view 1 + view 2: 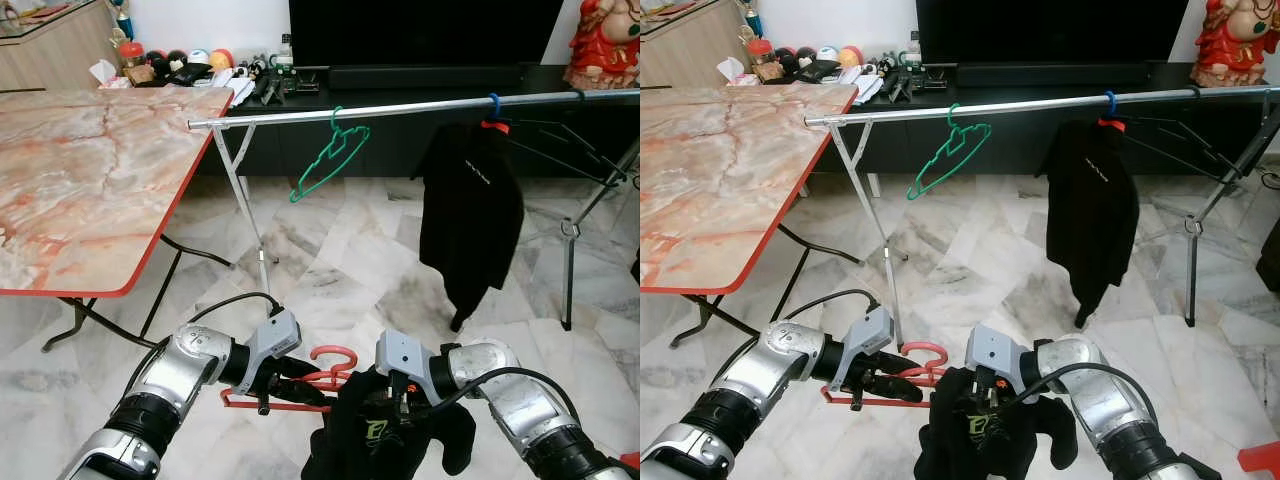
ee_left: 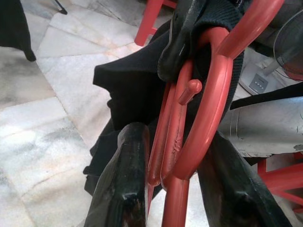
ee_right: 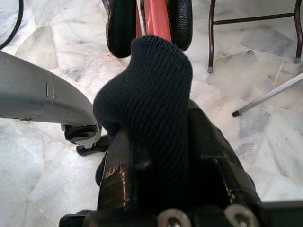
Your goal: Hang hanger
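Observation:
A red plastic hanger (image 1: 332,362) is held low in front of me, its hook pointing up. My left gripper (image 1: 298,386) is shut on it; in the left wrist view the black fingers (image 2: 125,179) clamp the red hanger (image 2: 199,118) near its neck. A black garment (image 1: 372,436) is bunched over the hanger's right side. My right gripper (image 1: 396,402) is shut on that cloth, and knit black fabric (image 3: 151,118) sits squeezed between its fingers. Farther off, a silver clothes rail (image 1: 400,108) runs across the room.
On the rail hang an empty green hanger (image 1: 330,155) and a black shirt (image 1: 470,210). A marble-patterned folding table (image 1: 80,180) with a red edge stands at the left. The rail's metal legs (image 1: 245,200) stand on the marble floor. A dark TV cabinet (image 1: 420,80) lies behind.

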You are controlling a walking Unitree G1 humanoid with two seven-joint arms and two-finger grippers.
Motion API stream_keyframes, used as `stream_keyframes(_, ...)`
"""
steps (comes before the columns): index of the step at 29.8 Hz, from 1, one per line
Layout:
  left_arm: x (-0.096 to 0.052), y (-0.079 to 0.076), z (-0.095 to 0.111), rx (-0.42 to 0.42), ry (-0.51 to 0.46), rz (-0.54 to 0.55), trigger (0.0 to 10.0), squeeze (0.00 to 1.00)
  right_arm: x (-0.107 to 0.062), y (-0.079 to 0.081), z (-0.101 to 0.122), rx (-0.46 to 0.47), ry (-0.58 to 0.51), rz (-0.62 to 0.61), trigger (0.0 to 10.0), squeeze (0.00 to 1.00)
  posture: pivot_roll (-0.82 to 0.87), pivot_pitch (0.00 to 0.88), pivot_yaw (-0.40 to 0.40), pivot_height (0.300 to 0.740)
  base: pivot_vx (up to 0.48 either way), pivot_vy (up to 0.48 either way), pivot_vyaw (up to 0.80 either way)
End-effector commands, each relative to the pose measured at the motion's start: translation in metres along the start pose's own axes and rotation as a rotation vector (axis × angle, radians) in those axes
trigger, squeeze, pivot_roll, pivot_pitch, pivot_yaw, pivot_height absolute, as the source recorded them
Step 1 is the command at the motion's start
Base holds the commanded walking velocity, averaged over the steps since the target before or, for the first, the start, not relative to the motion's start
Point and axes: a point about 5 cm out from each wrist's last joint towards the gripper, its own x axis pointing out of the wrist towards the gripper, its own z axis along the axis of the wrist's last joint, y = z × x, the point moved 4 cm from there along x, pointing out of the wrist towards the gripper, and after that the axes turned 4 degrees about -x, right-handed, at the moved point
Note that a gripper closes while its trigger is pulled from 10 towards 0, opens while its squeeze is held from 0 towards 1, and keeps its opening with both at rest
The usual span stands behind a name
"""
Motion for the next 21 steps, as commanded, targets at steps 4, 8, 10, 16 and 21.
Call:
stream_keyframes(4,0.0014,-0.0046,-0.0053,-0.018,0.005,-0.021,0.0,0.00,-0.0080,-0.0146,0.0174,-0.027,-0.075,-0.075,10.0,0.00,-0.03,0.047,0.073,0.740,0.000,0.000,0.00)
stream_keyframes(8,-0.0008,-0.0030,-0.0057,-0.016,0.009,-0.013,0.0,0.00,-0.0076,-0.0147,0.0171,-0.028,-0.077,-0.077,10.0,0.00,-0.03,0.037,0.076,0.740,0.000,0.000,0.00)
stream_keyframes(10,-0.0011,-0.0026,-0.0061,-0.011,0.013,-0.010,0.0,0.00,-0.0072,-0.0147,0.0171,-0.028,-0.077,-0.078,10.0,0.00,-0.03,0.030,0.077,0.740,0.000,0.000,0.00)
stream_keyframes(16,-0.0037,0.0008,-0.0029,0.001,0.013,0.005,0.0,0.00,-0.0058,-0.0166,0.0206,-0.033,-0.092,-0.082,10.0,0.00,-0.03,0.019,0.080,0.740,0.000,0.000,0.00)
stream_keyframes(21,-0.0064,0.0027,-0.0031,0.002,0.016,0.015,0.0,0.00,-0.0069,-0.0155,0.0245,-0.026,-0.132,-0.073,10.0,0.28,-0.02,0.022,0.078,0.740,0.000,0.000,0.00)
